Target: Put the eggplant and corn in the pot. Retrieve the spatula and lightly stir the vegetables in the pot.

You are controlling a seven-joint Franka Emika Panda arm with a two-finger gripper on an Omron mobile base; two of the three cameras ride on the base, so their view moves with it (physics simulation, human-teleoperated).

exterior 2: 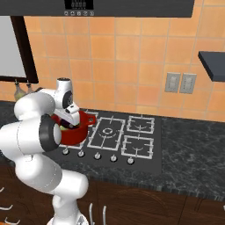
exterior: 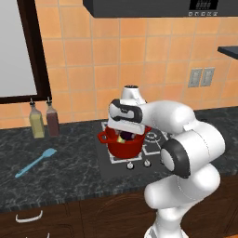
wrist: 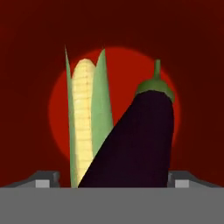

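The red pot (exterior: 122,148) stands on the front left burner of the stove, and my gripper (exterior: 124,133) hangs straight down into its mouth. Looking down along the hand, the dark purple eggplant (wrist: 135,144) leans inside the pot (wrist: 26,48) between my fingertips (wrist: 43,180). The yellow corn (wrist: 83,118) in its green husk lies beside the eggplant on the left. The jaws stand wide, with a gap on the left side, so the gripper (wrist: 113,180) is open. From the right, my arm covers much of the pot (exterior 2: 78,132). The light blue spatula (exterior: 36,162) lies on the counter, left of the stove.
Two bottles, one yellowish (exterior: 36,122) and one dark red (exterior: 52,120), stand at the back wall left of the pot. The stove (exterior 2: 125,134) has three free burners to the right. A range hood (exterior: 158,7) hangs overhead. The counter's front edge runs below the knobs.
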